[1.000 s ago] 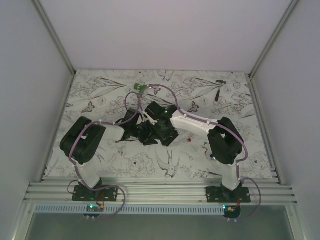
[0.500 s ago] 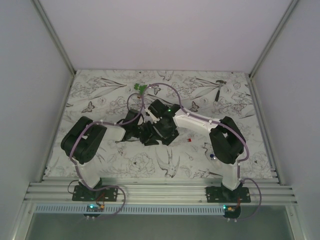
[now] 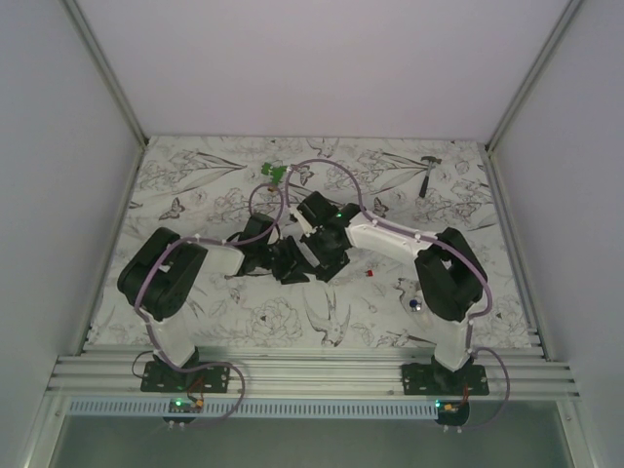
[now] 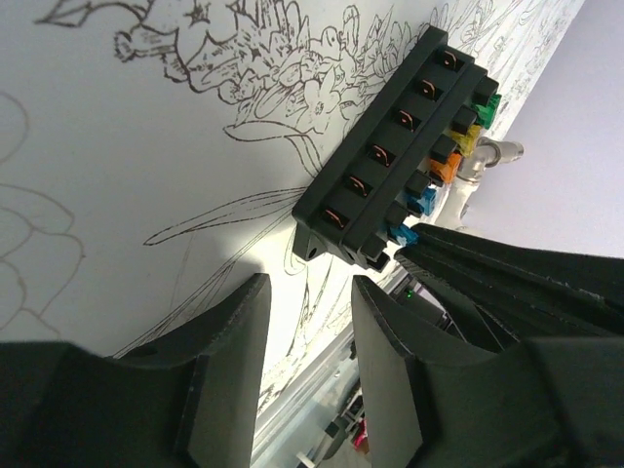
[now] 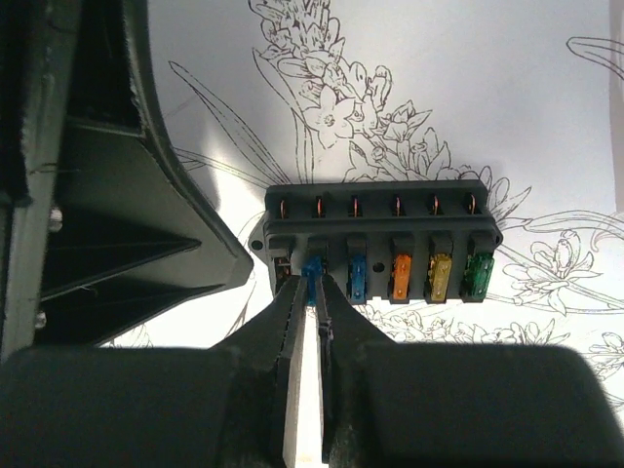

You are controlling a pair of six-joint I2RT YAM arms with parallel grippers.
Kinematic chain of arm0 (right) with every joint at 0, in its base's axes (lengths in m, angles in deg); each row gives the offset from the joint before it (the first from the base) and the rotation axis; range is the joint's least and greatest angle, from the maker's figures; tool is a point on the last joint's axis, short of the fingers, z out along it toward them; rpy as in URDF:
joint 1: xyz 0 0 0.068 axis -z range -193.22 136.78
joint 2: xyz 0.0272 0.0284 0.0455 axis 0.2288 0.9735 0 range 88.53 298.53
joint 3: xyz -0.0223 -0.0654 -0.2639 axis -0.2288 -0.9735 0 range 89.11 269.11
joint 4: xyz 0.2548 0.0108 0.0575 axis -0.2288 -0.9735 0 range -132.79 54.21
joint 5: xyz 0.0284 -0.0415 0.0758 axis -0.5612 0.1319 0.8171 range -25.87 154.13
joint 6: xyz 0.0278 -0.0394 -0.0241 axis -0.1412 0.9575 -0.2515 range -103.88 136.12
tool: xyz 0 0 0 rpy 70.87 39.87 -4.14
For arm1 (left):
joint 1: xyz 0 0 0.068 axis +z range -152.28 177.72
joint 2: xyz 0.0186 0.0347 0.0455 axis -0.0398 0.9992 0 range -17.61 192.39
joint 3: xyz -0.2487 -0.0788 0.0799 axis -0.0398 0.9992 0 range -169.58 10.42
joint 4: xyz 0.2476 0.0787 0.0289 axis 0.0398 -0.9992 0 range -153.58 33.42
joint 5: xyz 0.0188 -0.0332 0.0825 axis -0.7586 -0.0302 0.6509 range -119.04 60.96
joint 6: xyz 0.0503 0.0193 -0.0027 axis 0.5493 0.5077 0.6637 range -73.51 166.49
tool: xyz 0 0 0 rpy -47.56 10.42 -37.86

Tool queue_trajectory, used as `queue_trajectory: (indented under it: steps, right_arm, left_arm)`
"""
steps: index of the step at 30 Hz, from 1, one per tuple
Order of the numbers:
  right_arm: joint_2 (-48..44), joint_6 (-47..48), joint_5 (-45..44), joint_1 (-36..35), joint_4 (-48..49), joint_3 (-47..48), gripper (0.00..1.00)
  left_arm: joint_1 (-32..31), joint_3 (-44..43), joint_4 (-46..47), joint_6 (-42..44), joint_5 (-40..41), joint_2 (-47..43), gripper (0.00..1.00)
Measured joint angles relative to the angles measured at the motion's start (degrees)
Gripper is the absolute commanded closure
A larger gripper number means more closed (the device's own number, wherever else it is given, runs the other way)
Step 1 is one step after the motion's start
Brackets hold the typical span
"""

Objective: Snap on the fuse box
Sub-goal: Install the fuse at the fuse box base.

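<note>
table (image 3: 195,185) carries fuse box (image 5: 380,239) mid-table, between both arms | left tool (image 4: 312,288) open, empty, near box end | right tool (image 5: 314,283) opening at end blue fuse (image 5: 312,265) | should push squarely, left bracing box

Fuse box (image 4: 390,166): black, lying on the flower-printed sheet (image 4: 146,146) — copper contacts in a row, coloured fuses alongside.
Left gripper (image 4: 310,288): fingers apart, just short of the box's near end.
Right gripper (image 4: 414,252): tip at the light-blue fuse (image 4: 401,234).
</note>
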Motion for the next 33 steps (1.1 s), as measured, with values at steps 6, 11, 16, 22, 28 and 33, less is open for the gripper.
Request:
queue_trajectory:
  steps: [6, 11, 16, 22, 28, 33]
  right_arm:
    - [-1.7, -0.3, 0.3, 0.4, 1.7, -1.7, 0.66]
    - [-4.9, -2.0, 1.4, 0.5, 2.8, -4.8, 0.54]
    - [-10.7, -5.8, 1.8, 1.9, 6.0, -9.5, 0.54]
    - [-16.0, -11.0, 3.4, 5.2, 11.0, -17.2, 0.54]
    - [-16.1, -17.3, 7.3, 7.9, 17.6, -23.1, 0.41]
    - [-16.1, -21.8, 11.2, 9.7, 23.5, -27.3, 0.40]
  left_arm:
    - [0.3, 0.5, -0.6, 1.6, 0.2, -1.2, 0.57]
    - [0.3, 0.3, -1.9, 3.9, 0.3, -2.6, 0.56]
    - [0.3, -1.6, -6.3, 7.9, 1.6, -3.8, 0.56]
    - [0.3, -5.4, -9.7, 12.0, 2.6, -4.4, 0.55]
    - [0.2, -8.2, -11.2, 13.6, 2.6, -3.7, 0.54]
    - [0.0, -11.2, -12.1, 15.2, 1.9, -0.9, 0.54]
